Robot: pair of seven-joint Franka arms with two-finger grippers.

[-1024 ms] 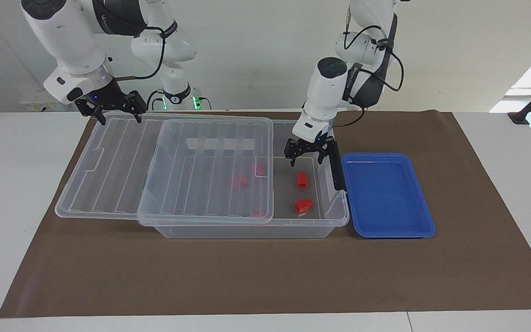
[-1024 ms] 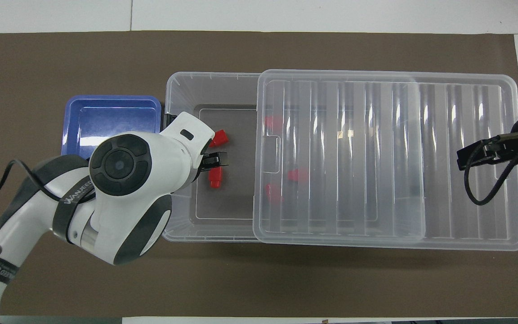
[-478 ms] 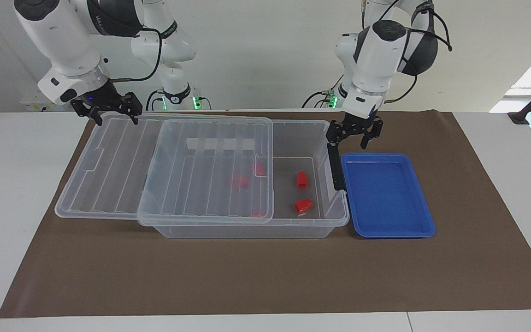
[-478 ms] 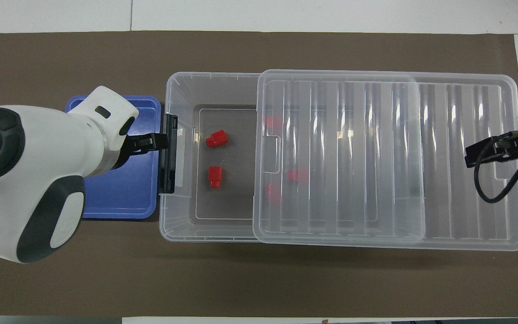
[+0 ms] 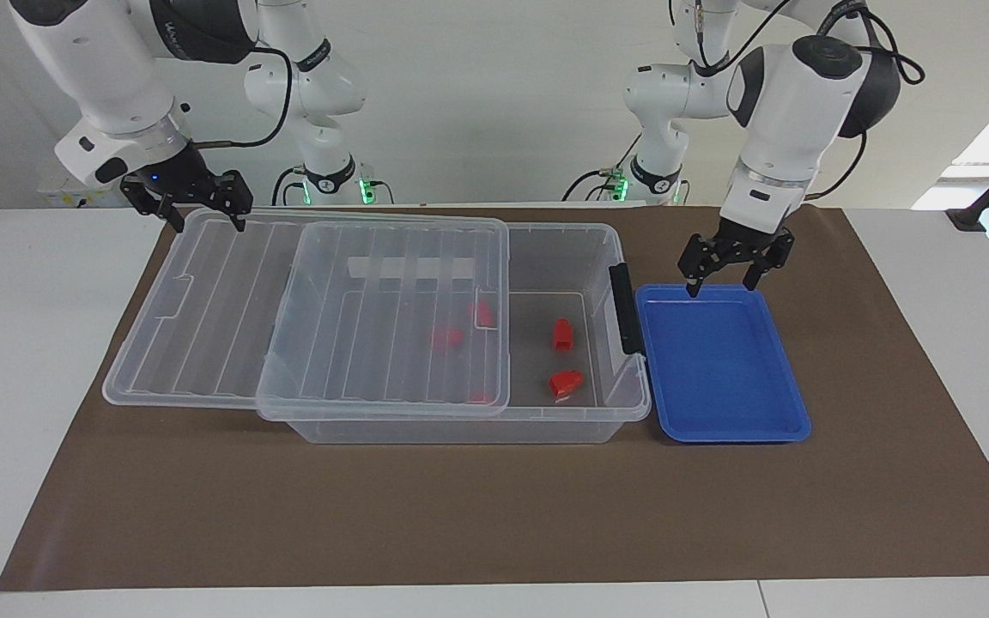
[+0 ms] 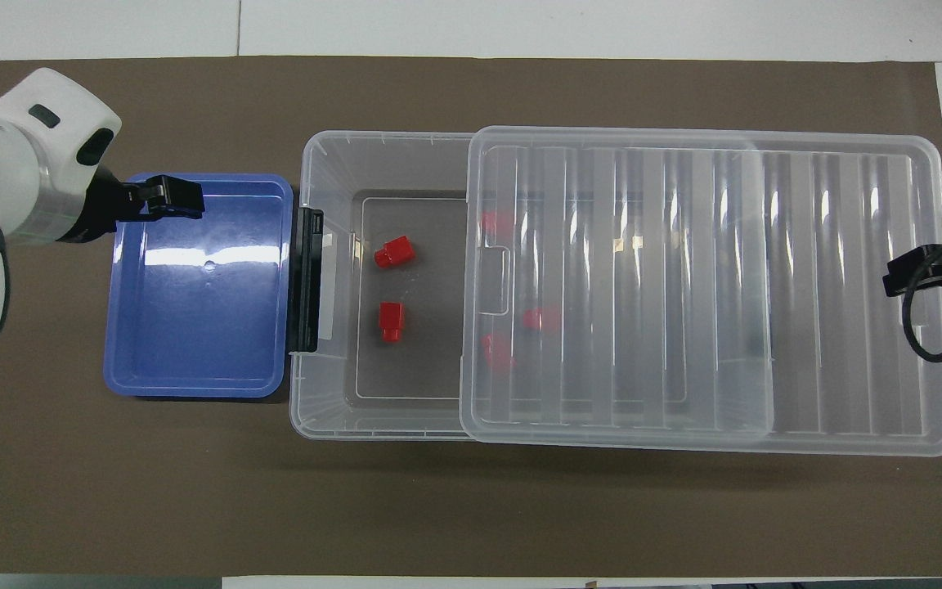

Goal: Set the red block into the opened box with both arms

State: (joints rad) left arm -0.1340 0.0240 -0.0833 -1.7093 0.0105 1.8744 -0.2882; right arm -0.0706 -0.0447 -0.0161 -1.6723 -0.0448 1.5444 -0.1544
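Two red blocks (image 5: 562, 335) lie in the uncovered end of the box (image 5: 623, 412), so the left pincer (image 5: 733, 268), apart and empty over the blue tray (image 5: 795, 421), should rise clear, while the right pincer (image 5: 188, 202), seemingly apart, hangs over the lid (image 5: 203, 318).

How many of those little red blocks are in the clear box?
5: two red blocks lie in the box's uncovered end, and three more show dimly under the lid. It may hide others.
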